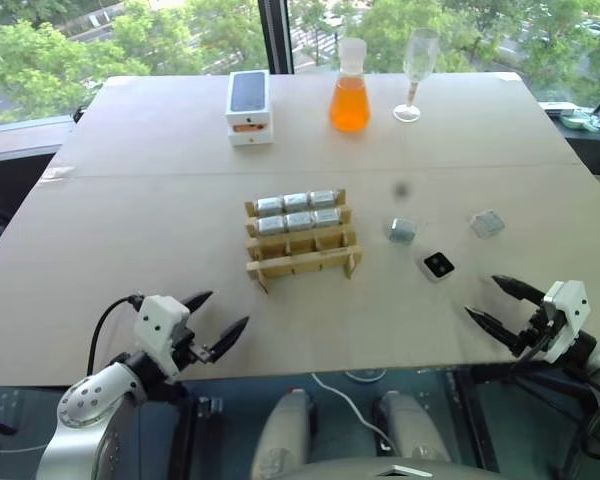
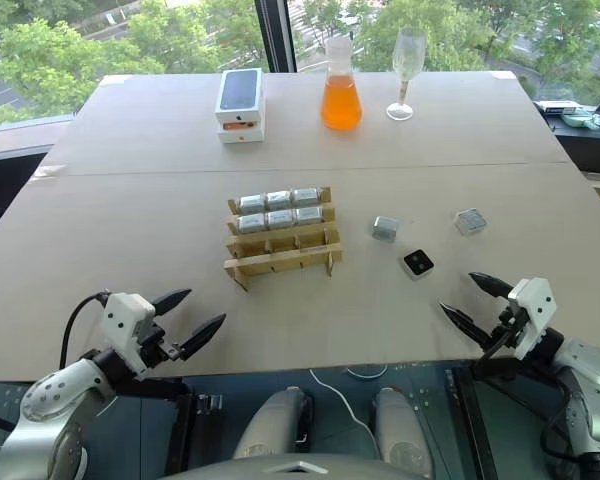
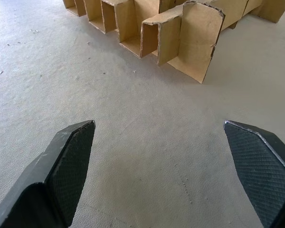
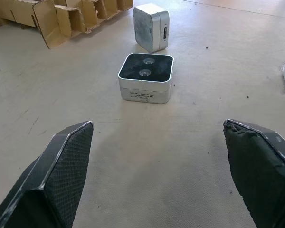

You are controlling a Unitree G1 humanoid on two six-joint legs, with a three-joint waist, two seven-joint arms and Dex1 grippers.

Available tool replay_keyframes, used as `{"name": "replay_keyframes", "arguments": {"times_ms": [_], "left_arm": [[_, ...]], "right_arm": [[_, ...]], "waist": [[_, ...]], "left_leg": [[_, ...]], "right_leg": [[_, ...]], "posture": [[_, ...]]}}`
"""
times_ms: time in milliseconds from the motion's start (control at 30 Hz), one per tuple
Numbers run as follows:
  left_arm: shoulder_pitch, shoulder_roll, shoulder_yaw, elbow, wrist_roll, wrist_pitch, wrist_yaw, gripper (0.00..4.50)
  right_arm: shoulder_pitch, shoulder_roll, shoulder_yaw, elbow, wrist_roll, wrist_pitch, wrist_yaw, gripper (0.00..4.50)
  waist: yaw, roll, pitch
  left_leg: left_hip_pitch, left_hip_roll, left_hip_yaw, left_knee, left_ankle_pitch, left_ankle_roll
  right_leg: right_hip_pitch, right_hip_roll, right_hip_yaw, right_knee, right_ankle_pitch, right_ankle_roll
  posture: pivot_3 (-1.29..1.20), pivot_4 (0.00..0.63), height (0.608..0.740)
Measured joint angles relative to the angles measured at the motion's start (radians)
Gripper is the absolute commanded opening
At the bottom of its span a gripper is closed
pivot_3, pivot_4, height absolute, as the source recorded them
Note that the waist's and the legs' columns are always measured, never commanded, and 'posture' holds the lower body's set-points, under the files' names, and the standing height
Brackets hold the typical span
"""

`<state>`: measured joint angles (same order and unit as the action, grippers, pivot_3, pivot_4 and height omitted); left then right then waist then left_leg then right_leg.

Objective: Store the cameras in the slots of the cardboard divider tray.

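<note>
- While both arms hang low over the near edge of the table (image 1: 130, 200), nothing held in either.
- Left gripper (image 1: 216, 320): near the table's left front edge, black fingers (image 3: 69, 164) spread wide, aimed toward the cardboard divider tray (image 1: 302, 250), well apart from it, bare tabletop between the tips.
- Right gripper (image 1: 498, 303): near the right front edge, fingers (image 4: 61, 171) likewise spread wide, empty, pointing toward the loose cameras.
- Cardboard divider tray: near the middle of the table, three rows of three slots, end tabs jutting out at the sides.
- Far row and middle row of the tray: filled, six silvery cameras (image 1: 296, 211) seated three and three.
- Near row, closest to the robot: three slots open, cardboard walls bare.
- Loose camera with dark face up (image 4: 146, 78): flat on the table to the right of the tray, nearest the right gripper, two small round lenses visible on the dark square.
- Second loose camera (image 4: 152, 27): just beyond the first, standing on edge, silver side showing, between the first one and the tray's end.
- Third loose camera (image 1: 488, 223): farther right, well apart from the other two.
- Far side of the table: white phone box with dark top (image 1: 249, 106), flask of orange liquid (image 1: 349, 88), empty stemmed glass (image 1: 416, 72), lined up in front of the window.
</note>
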<state>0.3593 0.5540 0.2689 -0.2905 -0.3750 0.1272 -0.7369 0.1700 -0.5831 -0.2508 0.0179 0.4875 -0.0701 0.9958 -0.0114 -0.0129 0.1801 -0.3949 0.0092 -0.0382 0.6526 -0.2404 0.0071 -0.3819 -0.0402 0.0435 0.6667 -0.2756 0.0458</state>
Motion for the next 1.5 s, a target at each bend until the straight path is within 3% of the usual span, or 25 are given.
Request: {"name": "replay_keyframes", "arguments": {"times_ms": [800,1033,1167,1367,1500], "left_arm": [[-0.004,-0.011,-0.005,-0.002,0.004,-0.007,-0.018,4.46],[-0.022,-0.004,-0.010,-0.004,0.010,-0.006,-0.026,4.46],[-0.115,0.050,-0.011,-0.058,-0.050,0.050,-0.056,4.46],[-0.294,0.283,0.000,-0.170,-0.282,0.211,-0.278,4.46],[-0.338,0.367,0.005,-0.166,-0.329,0.250,-0.382,4.46]], "right_arm": [[-0.016,0.005,0.001,-0.050,-0.016,0.038,-0.067,4.37],[-0.082,0.027,0.014,-0.058,-0.106,0.145,-0.251,4.37],[-0.198,0.039,0.040,-0.016,-0.149,0.220,-0.333,4.37],[-0.493,0.087,0.070,0.268,-0.229,0.285,-0.467,4.37],[-0.586,0.114,0.079,0.399,-0.251,0.249,-0.496,4.37]], "waist": [[0.000,0.000,0.000],[-0.001,0.000,0.000],[0.000,0.000,0.000],[-0.006,0.000,0.000],[-0.010,0.000,0.000]], "left_leg": [[0.000,0.000,0.000,0.000,0.000,0.000],[0.000,0.000,0.001,0.000,0.000,0.000],[0.000,0.000,0.000,0.000,0.000,0.000],[-0.002,0.000,0.002,-0.001,0.000,0.000],[-0.002,0.000,0.003,-0.004,0.000,0.000]], "right_leg": [[0.000,0.001,0.000,0.000,0.000,0.000],[0.000,0.001,0.001,0.000,0.000,0.000],[0.000,0.002,-0.001,0.000,0.001,0.000],[-0.003,0.003,0.001,0.000,0.002,0.002],[-0.005,0.004,0.002,0.000,0.002,0.003]], "posture": [[0.00,0.150,0.740],[0.00,0.150,0.740],[0.00,0.150,0.740],[0.00,0.150,0.740],[0.00,0.150,0.740]]}}
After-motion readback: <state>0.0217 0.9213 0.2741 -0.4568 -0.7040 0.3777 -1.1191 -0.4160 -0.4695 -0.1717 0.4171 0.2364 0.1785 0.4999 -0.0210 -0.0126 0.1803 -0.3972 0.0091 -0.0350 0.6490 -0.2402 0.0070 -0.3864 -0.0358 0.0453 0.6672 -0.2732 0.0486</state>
